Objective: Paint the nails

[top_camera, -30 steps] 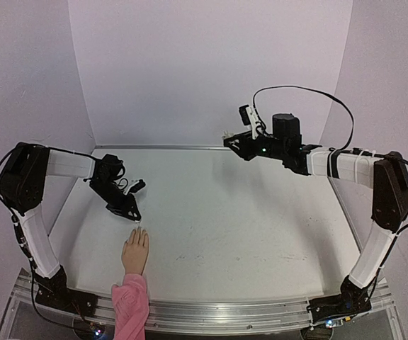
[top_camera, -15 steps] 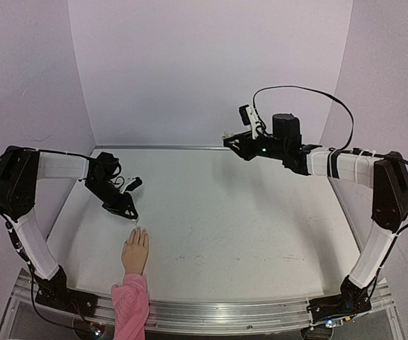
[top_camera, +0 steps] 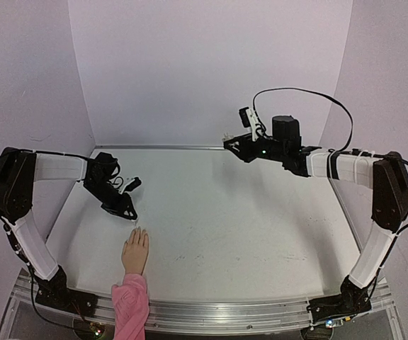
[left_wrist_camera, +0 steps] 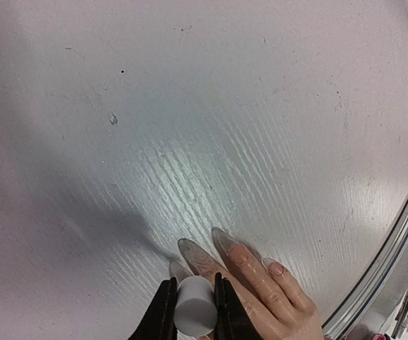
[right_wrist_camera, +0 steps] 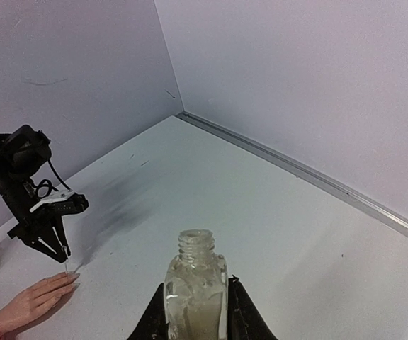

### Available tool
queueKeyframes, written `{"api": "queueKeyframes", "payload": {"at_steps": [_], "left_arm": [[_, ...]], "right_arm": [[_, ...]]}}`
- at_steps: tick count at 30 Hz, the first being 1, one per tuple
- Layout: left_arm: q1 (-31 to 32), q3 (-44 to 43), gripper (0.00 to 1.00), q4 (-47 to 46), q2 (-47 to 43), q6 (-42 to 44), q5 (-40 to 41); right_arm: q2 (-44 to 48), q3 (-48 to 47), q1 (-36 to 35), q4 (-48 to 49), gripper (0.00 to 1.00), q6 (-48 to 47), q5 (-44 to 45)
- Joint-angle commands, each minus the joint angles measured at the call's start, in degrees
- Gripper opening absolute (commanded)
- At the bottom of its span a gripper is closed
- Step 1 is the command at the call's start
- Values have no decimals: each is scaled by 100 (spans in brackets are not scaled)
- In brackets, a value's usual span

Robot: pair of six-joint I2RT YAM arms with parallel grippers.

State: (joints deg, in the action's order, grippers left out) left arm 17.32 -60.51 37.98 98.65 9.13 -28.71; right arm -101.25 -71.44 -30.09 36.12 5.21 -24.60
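Pale, glossy and almond-pointed, the nails [left_wrist_camera: 198, 255] barely differ from the skin of the mannequin hand [top_camera: 135, 253]. It lies palm-down at the near-left edge of the bench [top_camera: 261, 212], pink sleeve [top_camera: 131, 304] nearest the arm bases, nails aimed lengthwise at the back wall. The left gripper [left_wrist_camera: 193, 297] has its fingers [left_wrist_camera: 163, 315] clenched on a white brush cap [left_wrist_camera: 195, 313], just beside the nails. The right gripper [right_wrist_camera: 195, 322] grasps an open glass bottle [right_wrist_camera: 195, 280].

Plain, perhaps lilac walls [top_camera: 211, 64]; white tabletop [top_camera: 246, 212]

Robot lab cell: white bench [top_camera: 246, 234] under the left pincer [top_camera: 131, 214], bare walls [top_camera: 211, 71] beyond it, aluminium rail [top_camera: 261, 309] nearer.
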Motion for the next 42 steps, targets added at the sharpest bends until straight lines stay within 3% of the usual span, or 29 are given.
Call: {"api": "queueKeyframes", "payload": {"at_steps": [1,16,42], "left_arm": [[0,-309,0,-126,135,52,-78],[0,-292,0,-193,242,84,-498],[-1,-522,0,-241,611,92,-413]], "right_arm": [[368,15,-39,422,0,51,-55],[265,-72,-50,418,0,32,-113],[247,-69,-56,424,0,50,-55]]}}
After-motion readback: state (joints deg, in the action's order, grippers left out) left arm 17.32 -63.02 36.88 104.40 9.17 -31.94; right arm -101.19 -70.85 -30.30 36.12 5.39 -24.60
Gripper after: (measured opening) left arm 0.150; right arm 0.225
